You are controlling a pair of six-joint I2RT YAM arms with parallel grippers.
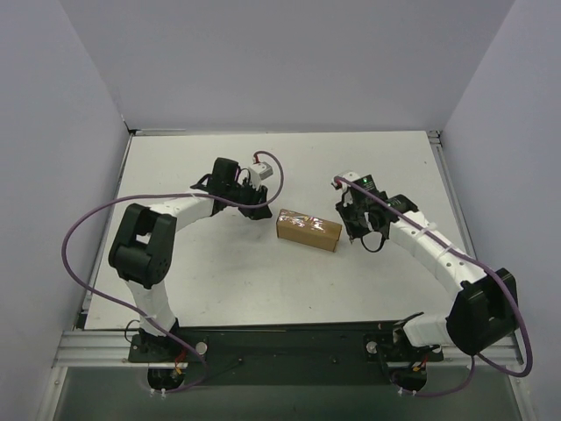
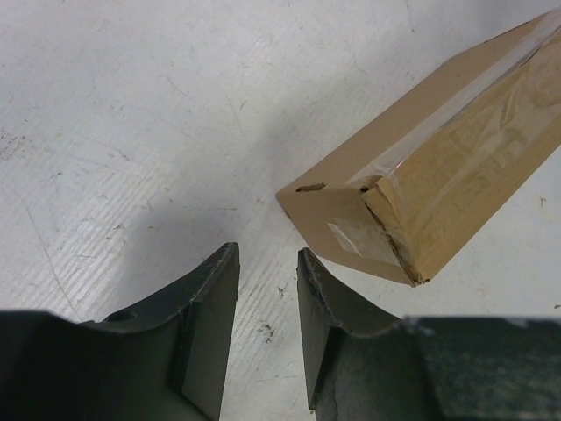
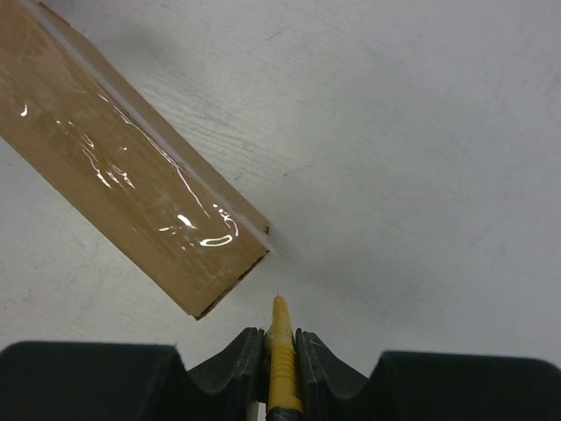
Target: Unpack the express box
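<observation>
Your left gripper (image 2: pixel 267 256) sits released just beside the express box (image 1: pixel 308 229). Your right gripper (image 3: pixel 280 335) grasps a yellow knife (image 3: pixel 281 368) near the box.

Likely a robotics lab: plain white walls (image 1: pixel 289 61) around a scuffed white table (image 1: pixel 219 289).

One box (image 1: pixel 308 229), seemingly one knife (image 3: pixel 281 360)
</observation>
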